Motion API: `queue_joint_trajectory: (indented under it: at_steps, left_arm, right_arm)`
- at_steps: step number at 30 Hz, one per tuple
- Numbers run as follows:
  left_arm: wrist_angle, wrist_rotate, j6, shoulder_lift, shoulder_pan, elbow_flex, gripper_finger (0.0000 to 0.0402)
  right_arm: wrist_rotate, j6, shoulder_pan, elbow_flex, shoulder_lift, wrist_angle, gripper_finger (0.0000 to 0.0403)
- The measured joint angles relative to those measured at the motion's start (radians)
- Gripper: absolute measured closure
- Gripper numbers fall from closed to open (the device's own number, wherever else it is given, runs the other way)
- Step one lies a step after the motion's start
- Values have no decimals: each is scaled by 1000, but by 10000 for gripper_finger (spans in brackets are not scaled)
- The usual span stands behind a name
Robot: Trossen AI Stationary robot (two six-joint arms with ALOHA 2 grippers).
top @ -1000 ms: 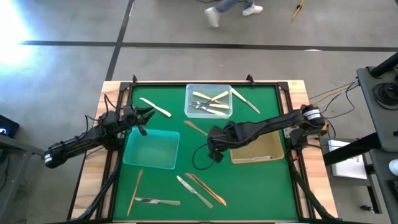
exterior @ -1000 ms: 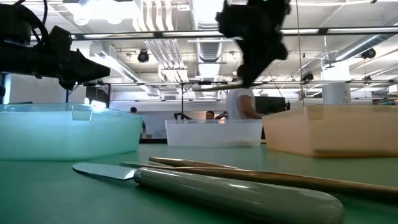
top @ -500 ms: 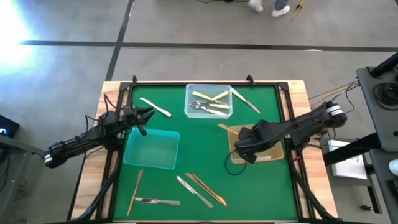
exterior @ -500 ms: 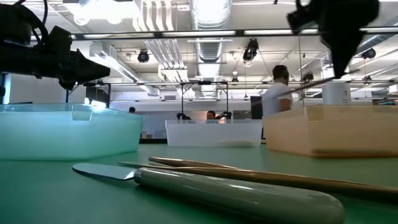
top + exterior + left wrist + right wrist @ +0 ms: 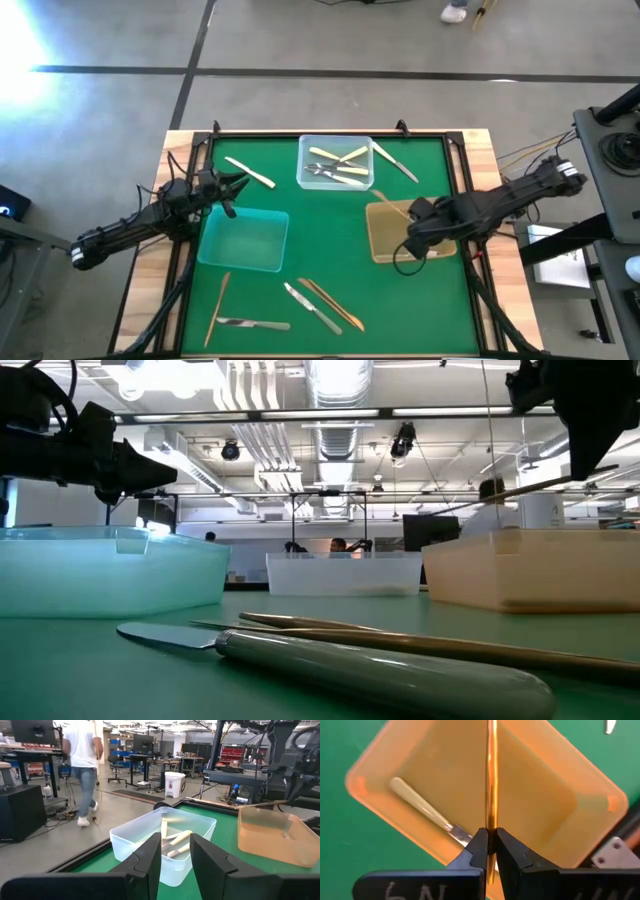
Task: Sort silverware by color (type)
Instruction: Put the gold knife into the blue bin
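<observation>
— Where's the right tool (image 5: 413, 243) now?

— Over the orange tray (image 5: 440, 248), on the right of the bench (image 5: 420, 300). Its fingers (image 5: 481, 851) are pinched tight on a coppery gold utensil (image 5: 491, 785), which pokes out level past the tray's far-left corner toward the clear tray (image 5: 303, 165).

— Anything in the orange tray already?

— One piece with a cream handle (image 5: 415, 803), lying flat on the bottom.

— And the left tool (image 5: 236, 185)?

— Hanging by the left edge, just behind the teal tray (image 5: 240, 240). Fingers (image 5: 146, 862) a little apart, nothing between them.

— The rest of the silverware?

— Several cream pieces (image 5: 338, 155) and a darker one sit in the clear tray at the back. One cream knife (image 5: 250, 171) lies left of it, one silver knife (image 5: 396, 161) right of it. Up front there's a wooden-coloured piece (image 5: 217, 305), a silver knife (image 5: 252, 323) beside it, then another silver knife (image 5: 311, 307) next to two gold pieces (image 5: 333, 303).

— Anybody about?

— A person (image 5: 83, 757) beyond the bench.
</observation>
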Motion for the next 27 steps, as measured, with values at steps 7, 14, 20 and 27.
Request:
queue_joint_trajectory:
  at_steps: [7,14,20,27]
  left_arm:
    - [0,0,0,0,0,0,315]
    - [0,0,0,0,0,0,315]
    - [0,0,0,0,0,0,315]
    - [0,0,0,0,0,0,315]
  right_arm:
    - [0,-14,0,-1,-8,39,390]
    - [26,-6,-1,-1,-7,105,390]
    - [51,97,-3,-8,-7,108,390]
    - [111,133,-9,-30,-7,176,390]
